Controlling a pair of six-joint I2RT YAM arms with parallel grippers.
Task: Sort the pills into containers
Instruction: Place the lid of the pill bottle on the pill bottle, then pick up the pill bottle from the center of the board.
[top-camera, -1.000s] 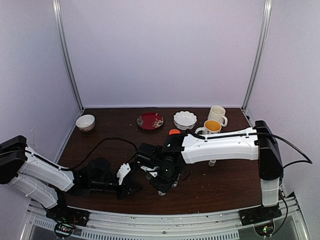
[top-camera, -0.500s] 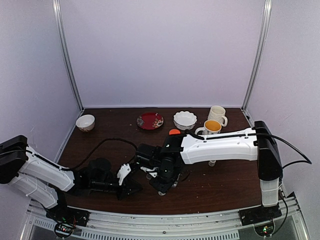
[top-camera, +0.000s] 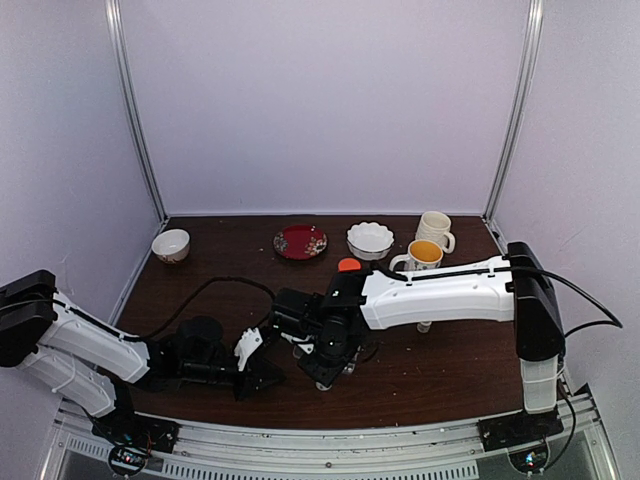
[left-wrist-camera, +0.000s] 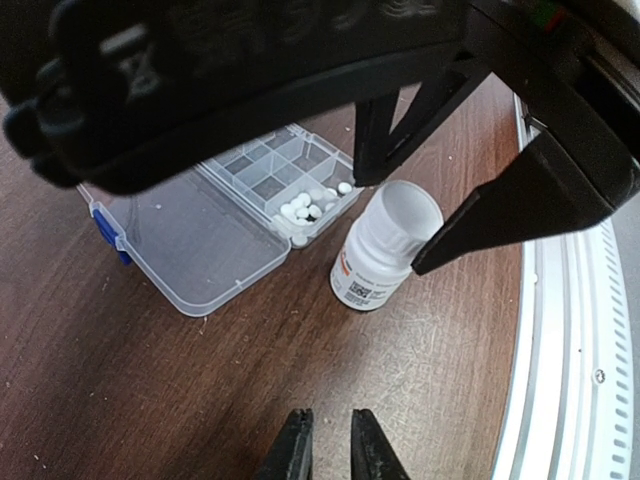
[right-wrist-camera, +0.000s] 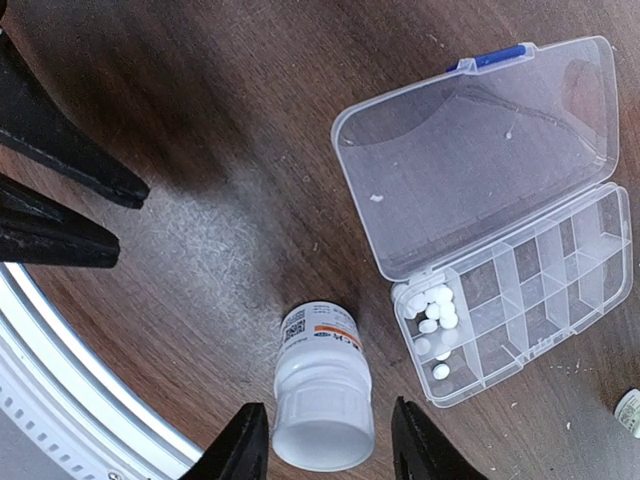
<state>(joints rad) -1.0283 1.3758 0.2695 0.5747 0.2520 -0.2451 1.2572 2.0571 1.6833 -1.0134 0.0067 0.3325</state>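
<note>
The right gripper (right-wrist-camera: 329, 408) stands parted, its fingers straddling the mouth of the upright, capped white plastic bottle (right-wrist-camera: 322, 385), seemingly just clear of it. Beside the bottle lies the clear plastic rectangular pill organizer (right-wrist-camera: 540, 270), its lid flat open. The tiny white pills (right-wrist-camera: 432, 310) sit in its end cells nearest the bottle. The left gripper (left-wrist-camera: 331, 418) hovers slightly open and empty above the dark brown wooden table (left-wrist-camera: 150, 400).

From the left wrist the right arm (left-wrist-camera: 250, 60) is a dark blur across twelve o'clock, hiding some far cells of the pill organizer (left-wrist-camera: 190, 240). From the right wrist a small white object (right-wrist-camera: 630, 410) at four o'clock is cut by the edge, and the label on the white bottle (right-wrist-camera: 322, 400) is too small to read. In the top view the arm hides organizer and bottle.
</note>
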